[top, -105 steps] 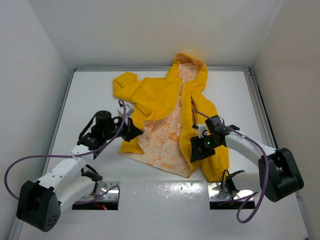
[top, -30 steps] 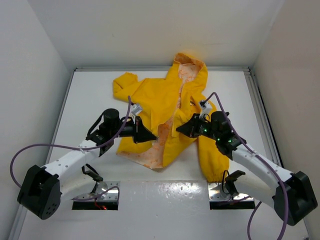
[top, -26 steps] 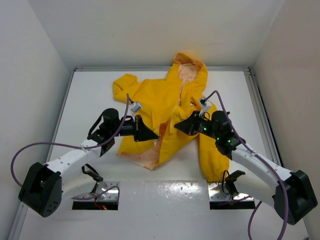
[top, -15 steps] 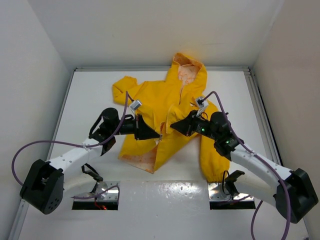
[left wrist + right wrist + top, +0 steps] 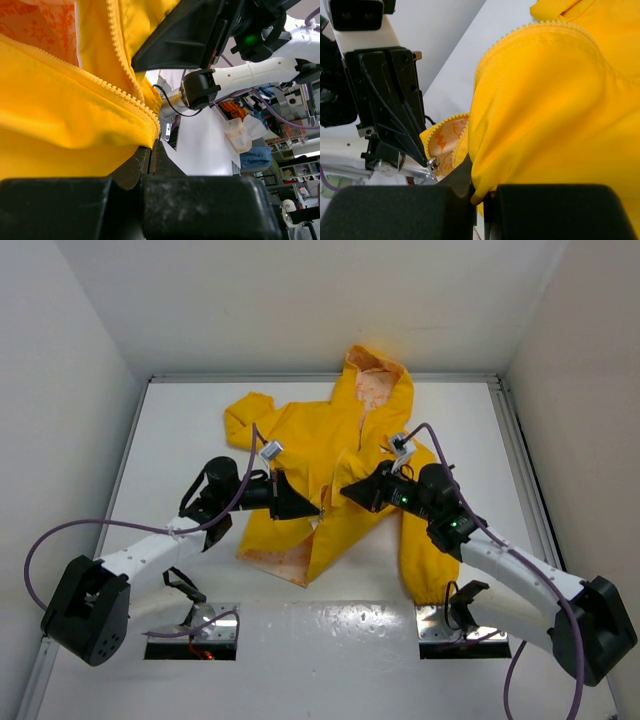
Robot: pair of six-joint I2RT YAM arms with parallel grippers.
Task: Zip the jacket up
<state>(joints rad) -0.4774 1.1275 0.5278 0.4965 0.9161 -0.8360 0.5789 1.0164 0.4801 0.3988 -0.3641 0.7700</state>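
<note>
**Zipper Alignment: Both Front Edges Gripped**

Nearest the arm bases, the yellow jacket lies on the white table. A strip of orange-printed lining shows along its near edge, where the front is not closed. One sleeve runs down beside the right arm.

Just beyond, the two end effectors face each other tip to tip over the jacket's middle, near but apart. The left gripper has its jaws pressed together on one front edge. In the left wrist view the zipper teeth run right down to the pinch. The right gripper is likewise clamped on a fold of the opposite front panel, whose toothed edge arcs above the jaws. In the right wrist view a small metal piece sits at the left gripper's tip. We cannot tell whether it is the slider.

Farthest away, the hood rests at the table's far edge.

We judge the step in hand to be bringing the two zipper halves together at the bottom. We see no meshed teeth, so the task is at an early stage. The next move calls for lining up both bottom ends level and untwisted, then seating one in the slider before any pull towards the hood.
</note>
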